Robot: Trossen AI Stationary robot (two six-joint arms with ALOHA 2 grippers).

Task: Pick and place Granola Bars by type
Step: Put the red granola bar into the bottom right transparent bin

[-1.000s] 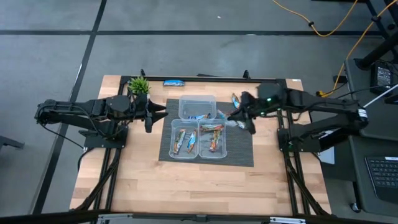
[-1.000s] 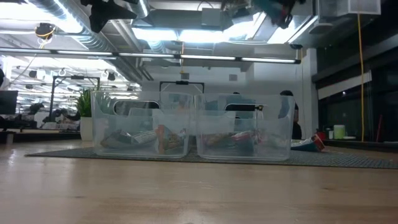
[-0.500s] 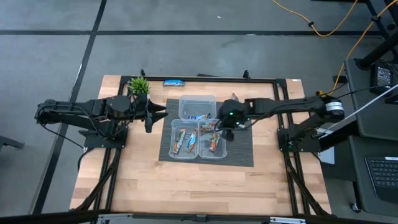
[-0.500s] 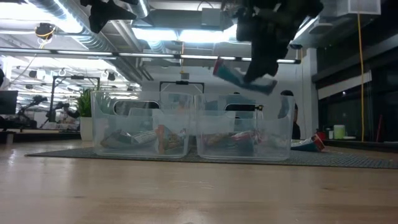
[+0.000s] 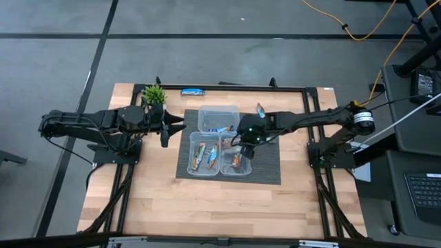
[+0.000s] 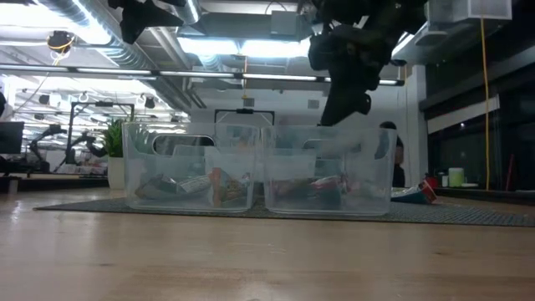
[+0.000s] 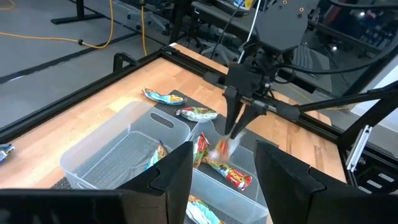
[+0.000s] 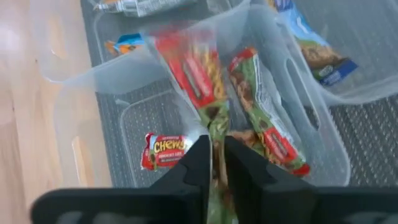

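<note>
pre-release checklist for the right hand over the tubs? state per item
1. Right hand above the front right tub, not its neighbours: ok.
2. Green and red bar between the fingers: ok; it hangs partly inside the tub.
3. Type match: ok; a similar green and red bar already lies in that tub.
4. Fingers clear of the tub walls: cannot tell.
5. Left hand out of the way, waiting beside the mat's left edge: ok.
6. Bars left outside the tubs: not ok; two on or at the edge of the mat and a blue one by the table's far edge.
</note>
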